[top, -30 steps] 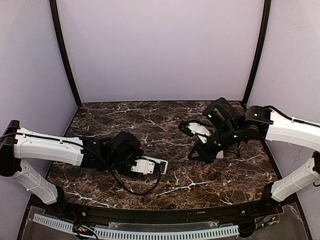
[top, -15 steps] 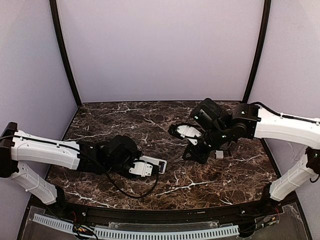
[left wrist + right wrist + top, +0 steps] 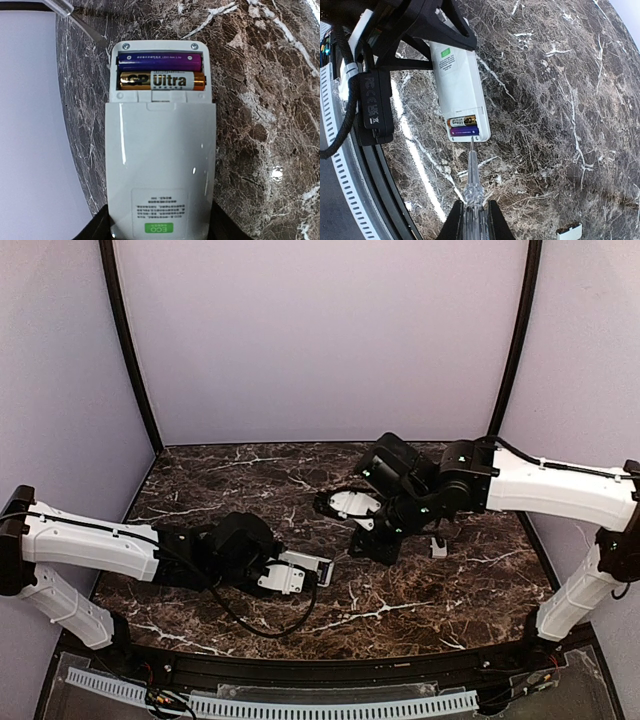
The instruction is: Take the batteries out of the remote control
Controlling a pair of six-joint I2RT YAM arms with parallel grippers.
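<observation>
The white remote control lies back side up, held at one end by my left gripper, which is shut on it. In the left wrist view the remote shows an open compartment with a purple battery and a gold-and-black battery side by side. My right gripper is shut on a clear-handled screwdriver. The screwdriver's tip sits just off the remote's open end. In the top view the right gripper hovers right of the remote.
A small white squarish plastic piece lies on the dark marble table to the right of the right gripper; it also shows in the right wrist view. A black cable hangs in a loop above the table from the left gripper.
My right arm has swung left with the screwdriver, from the table's right part to just beside the remote's open end. The left gripper and remote have barely moved.
</observation>
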